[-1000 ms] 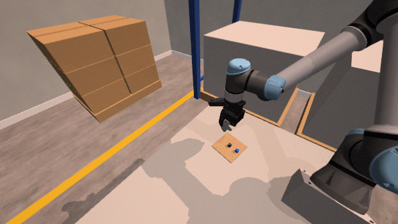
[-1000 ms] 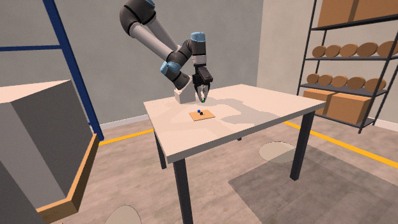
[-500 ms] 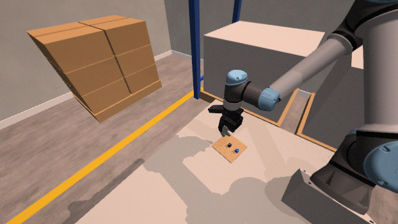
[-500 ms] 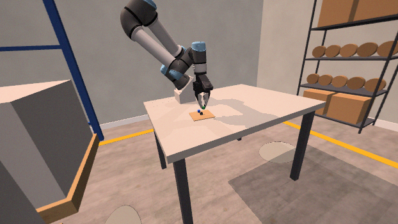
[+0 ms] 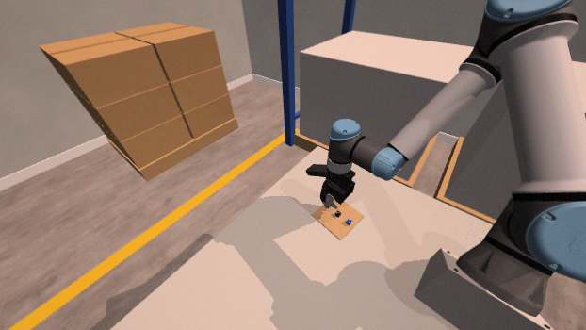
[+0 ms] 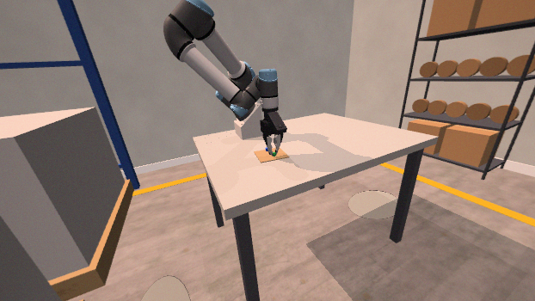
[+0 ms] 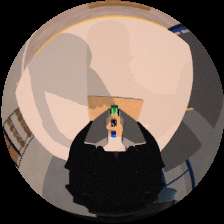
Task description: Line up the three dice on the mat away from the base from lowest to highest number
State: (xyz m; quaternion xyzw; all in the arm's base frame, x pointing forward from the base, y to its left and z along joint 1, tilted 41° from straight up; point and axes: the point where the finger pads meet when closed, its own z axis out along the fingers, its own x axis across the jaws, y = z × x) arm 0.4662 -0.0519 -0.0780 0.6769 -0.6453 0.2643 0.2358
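Observation:
My gripper (image 5: 330,203) is shut on a green die (image 7: 114,109) and holds it low over the far part of the tan mat (image 5: 338,218). The green die also shows between the fingertips in the exterior view (image 6: 273,152). A black die (image 5: 337,214) sits on the mat near its middle, and a blue die (image 5: 349,222) sits on the mat nearer the robot's base. In the wrist view the black die (image 7: 114,121) and the blue die (image 7: 113,133) lie in a line behind the green one. I cannot read the numbers on top.
The mat lies on a pale table (image 6: 310,150). The robot's base mount (image 5: 476,288) stands at the table's near right. A grey crate (image 5: 382,85), stacked cardboard boxes (image 5: 141,94) and blue posts (image 5: 285,71) stand off the table.

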